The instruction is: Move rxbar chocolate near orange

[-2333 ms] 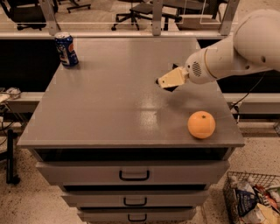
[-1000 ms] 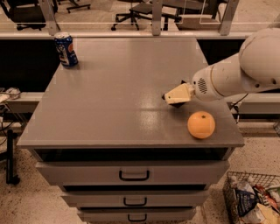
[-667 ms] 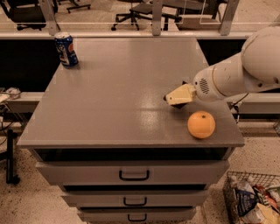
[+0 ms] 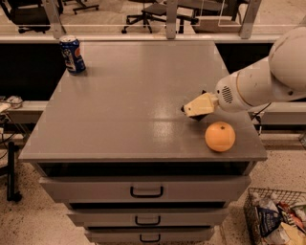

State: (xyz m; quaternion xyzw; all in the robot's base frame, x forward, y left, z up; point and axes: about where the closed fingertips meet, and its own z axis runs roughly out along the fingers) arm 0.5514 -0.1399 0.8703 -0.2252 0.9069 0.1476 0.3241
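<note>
My gripper (image 4: 195, 107) is low over the right side of the grey cabinet top (image 4: 124, 110), its cream fingers pointing left. It is opening to let go of the rxbar chocolate (image 4: 198, 117). Only thin black slivers of the bar show under and beside the fingers, at or just above the surface. The orange (image 4: 220, 136) sits on the top near the front right corner, just right of and in front of the gripper, a small gap apart from it.
A blue soda can (image 4: 72, 54) stands upright at the far left corner. The cabinet has drawers (image 4: 146, 191) in front. A wire basket of packets (image 4: 277, 215) stands on the floor at the lower right. Office chairs (image 4: 153, 12) stand behind a rail.
The gripper has come towards the front right with the bar, from above the middle right of the top to beside the orange. In the last second it has barely moved.
</note>
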